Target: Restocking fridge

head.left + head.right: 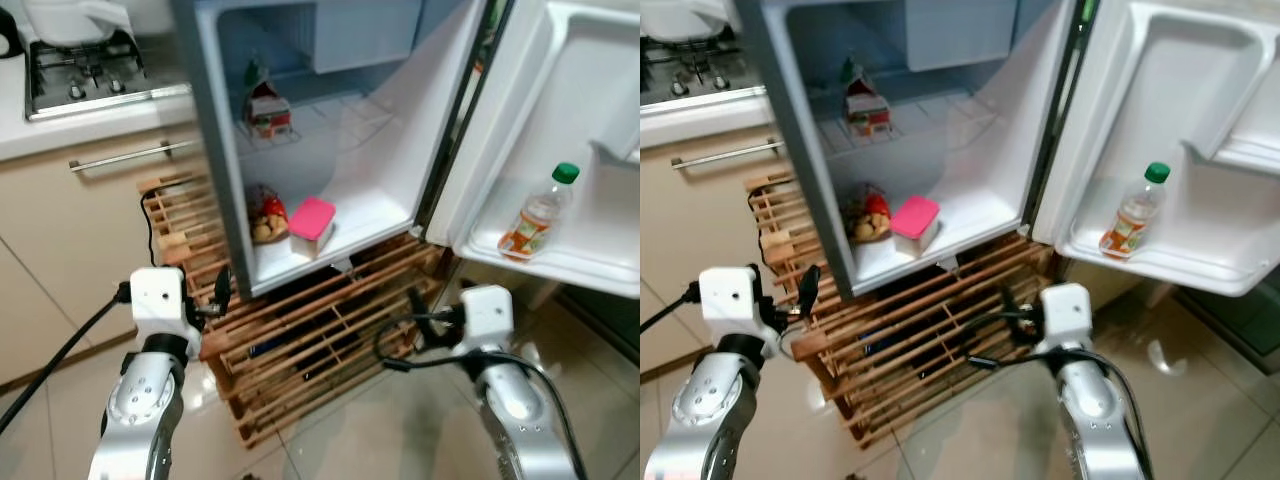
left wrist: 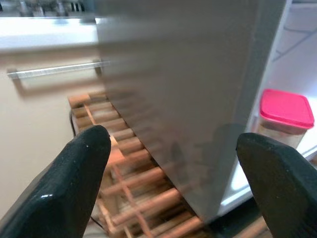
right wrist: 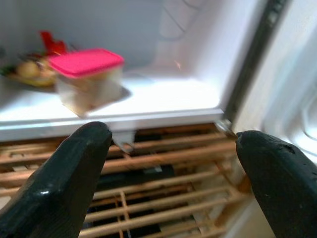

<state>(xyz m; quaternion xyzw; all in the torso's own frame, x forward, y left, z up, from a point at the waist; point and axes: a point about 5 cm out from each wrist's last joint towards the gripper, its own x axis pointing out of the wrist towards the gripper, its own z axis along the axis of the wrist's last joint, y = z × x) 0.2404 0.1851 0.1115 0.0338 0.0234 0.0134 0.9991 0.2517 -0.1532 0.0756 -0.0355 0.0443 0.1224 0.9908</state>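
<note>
Fridge [image 1: 225, 150] door open | pink-lidded container [image 1: 312, 224] at bottom shelf front edge | bottle [image 1: 540, 212] in door shelf | left gripper [image 2: 171, 163] spread wide, empty | right gripper [image 3: 173, 163] spread wide, empty

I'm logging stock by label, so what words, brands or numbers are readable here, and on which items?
None can be read.
bottle with the green cap, on the door shelf: orange label, print too small and blurred.
carton on the wire rack: red and green print, too blurred.
pink-lidded container: no label visible.
bag of food beside it: no legible print.
</note>
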